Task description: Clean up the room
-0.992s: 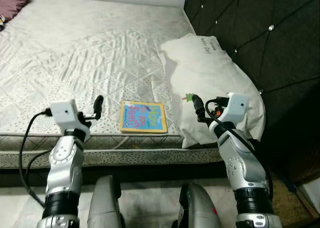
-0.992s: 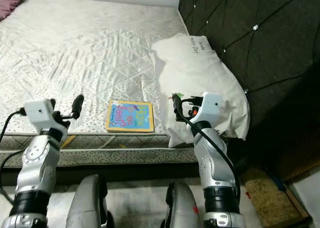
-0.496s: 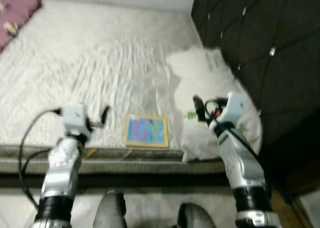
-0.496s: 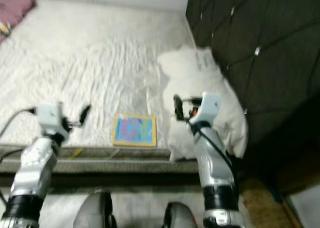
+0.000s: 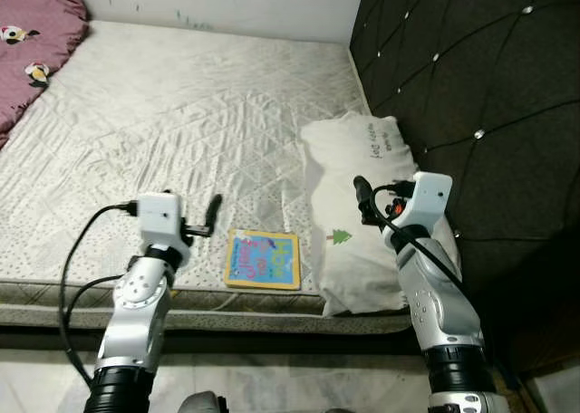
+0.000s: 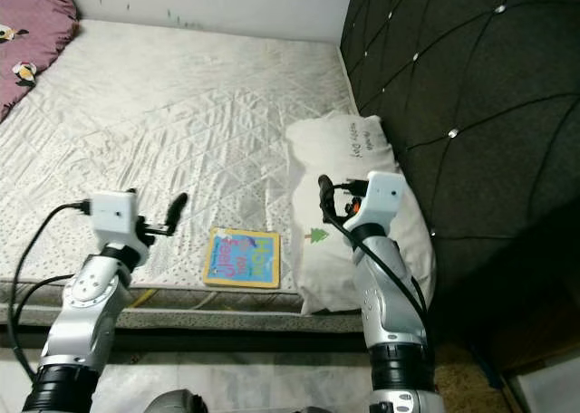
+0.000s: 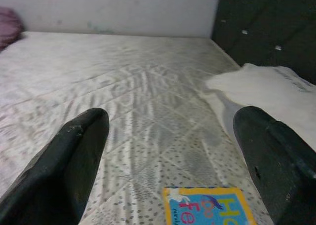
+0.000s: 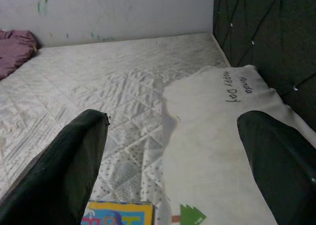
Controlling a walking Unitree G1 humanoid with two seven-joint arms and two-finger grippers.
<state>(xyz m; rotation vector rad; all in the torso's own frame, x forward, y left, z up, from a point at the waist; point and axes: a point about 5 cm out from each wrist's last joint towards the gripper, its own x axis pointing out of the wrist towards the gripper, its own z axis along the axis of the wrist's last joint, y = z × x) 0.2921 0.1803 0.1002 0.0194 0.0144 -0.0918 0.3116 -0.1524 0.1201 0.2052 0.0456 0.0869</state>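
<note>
Left eye view, compared with a second ago, takes in more of the bed [image 5: 181,114], so the camera has moved up, not the things. The book [image 5: 263,259] lies flat at the mattress edge, pillow [image 5: 362,205] just at its 3 o'clock. Left gripper [image 5: 213,216] and right gripper [image 5: 362,196] hover with fingers spread wide, empty; no tidying grasp has begun.

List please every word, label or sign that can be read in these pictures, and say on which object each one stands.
"HAPPY DAY", handwritten in dark letters on the white pillow, near its end toward the wall.
A small green tree sign, printed near the pillow's other end; no words with it.
Large coloured letters on the cover of the book lying on the mattress: partly cut off, but "H" and "Fe" can be read.
</note>
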